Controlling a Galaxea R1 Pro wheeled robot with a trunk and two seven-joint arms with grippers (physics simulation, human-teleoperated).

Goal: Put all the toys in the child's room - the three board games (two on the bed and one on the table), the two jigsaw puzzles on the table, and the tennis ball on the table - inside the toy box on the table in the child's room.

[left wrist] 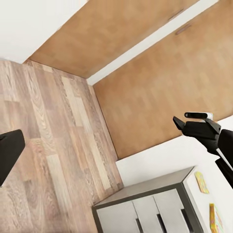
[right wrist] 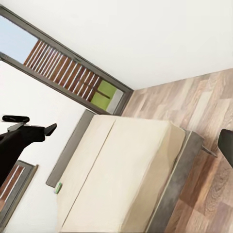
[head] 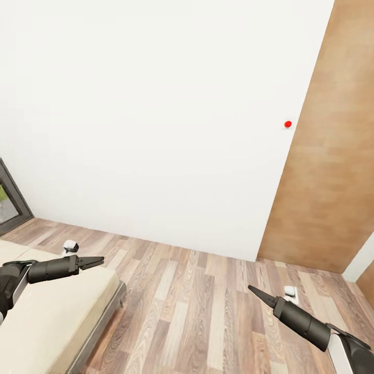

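The bed (head: 49, 317), a cream mattress on a thin grey frame, fills the lower left of the head view. My left gripper (head: 99, 261) hangs open over its corner, holding nothing. My right gripper (head: 250, 288) is open above the plank floor at the lower right, also empty. The right wrist view looks along the bed (right wrist: 121, 174); a small green thing (right wrist: 58, 187) lies at its far end, too small to identify. The left wrist view catches the table (left wrist: 145, 191) with its dark grey side panel and white drawers. Two small yellowish flat things (left wrist: 201, 182) lie on its pale top.
A white wall (head: 156, 114) with a red round button (head: 288, 124) faces me, and a wooden door (head: 332, 171) stands to its right. A dark-framed window (head: 10, 200) is at the far left. Wood-plank floor (head: 208, 301) lies open between the bed and the door.
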